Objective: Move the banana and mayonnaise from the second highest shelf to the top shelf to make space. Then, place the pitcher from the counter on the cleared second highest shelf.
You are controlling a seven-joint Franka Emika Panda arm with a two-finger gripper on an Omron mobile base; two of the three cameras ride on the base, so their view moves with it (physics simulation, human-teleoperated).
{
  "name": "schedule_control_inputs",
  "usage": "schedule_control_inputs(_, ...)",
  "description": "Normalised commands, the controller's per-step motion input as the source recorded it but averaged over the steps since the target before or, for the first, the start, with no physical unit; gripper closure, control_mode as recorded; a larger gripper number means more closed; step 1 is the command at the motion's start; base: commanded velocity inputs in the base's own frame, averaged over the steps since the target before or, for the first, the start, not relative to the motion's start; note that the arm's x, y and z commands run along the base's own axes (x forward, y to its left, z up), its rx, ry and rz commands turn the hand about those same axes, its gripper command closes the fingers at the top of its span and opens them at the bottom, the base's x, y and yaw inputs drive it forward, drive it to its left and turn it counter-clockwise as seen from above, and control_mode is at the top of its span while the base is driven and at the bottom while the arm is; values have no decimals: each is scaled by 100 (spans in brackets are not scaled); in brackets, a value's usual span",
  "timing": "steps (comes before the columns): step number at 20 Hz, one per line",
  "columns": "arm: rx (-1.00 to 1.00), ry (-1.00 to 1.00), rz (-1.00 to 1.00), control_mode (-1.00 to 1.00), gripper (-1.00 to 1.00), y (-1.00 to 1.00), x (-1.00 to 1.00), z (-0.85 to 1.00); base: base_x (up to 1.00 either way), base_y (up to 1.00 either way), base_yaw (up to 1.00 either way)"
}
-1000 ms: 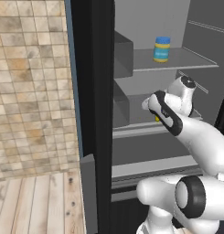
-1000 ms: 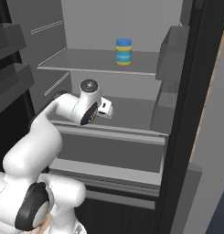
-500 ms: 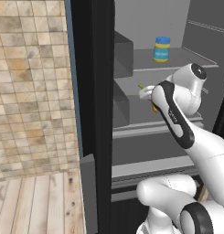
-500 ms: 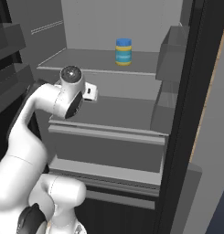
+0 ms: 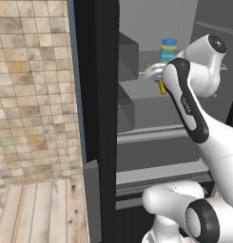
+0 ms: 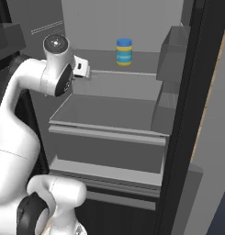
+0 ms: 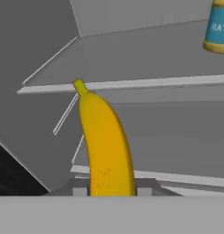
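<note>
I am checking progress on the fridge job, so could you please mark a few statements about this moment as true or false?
1. The claw holds the banana. True.
2. The mayonnaise stands on the top shelf. True.
3. The banana lies on the second highest shelf. False: it is lifted, up near the top shelf's front edge.
4. The mayonnaise lid is red. False: it is blue.
5. The pitcher sits beside the mayonnaise. False: nothing stands beside the jar.

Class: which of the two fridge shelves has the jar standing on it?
The top shelf, thin-edged, carries the mayonnaise; the thick-railed second highest shelf below carries nothing.
</note>
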Motion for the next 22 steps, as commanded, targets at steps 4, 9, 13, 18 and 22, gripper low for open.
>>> schedule_control_inputs(4,3,0,0,-100,100,-12,9,63,0,0,0)
schedule_control_inputs(9,3,0,0,-100,100,-9,43,2,0,0,0)
schedule_control_inputs(13,-1,2,0,-100,100,0,76,-45,0,0,0)
schedule_control_inputs(18,-4,4,0,-100,100,3,84,-55,0,0,0)
schedule_control_inputs(22,-1,4,0,-100,100,0,68,-38,0,0,0)
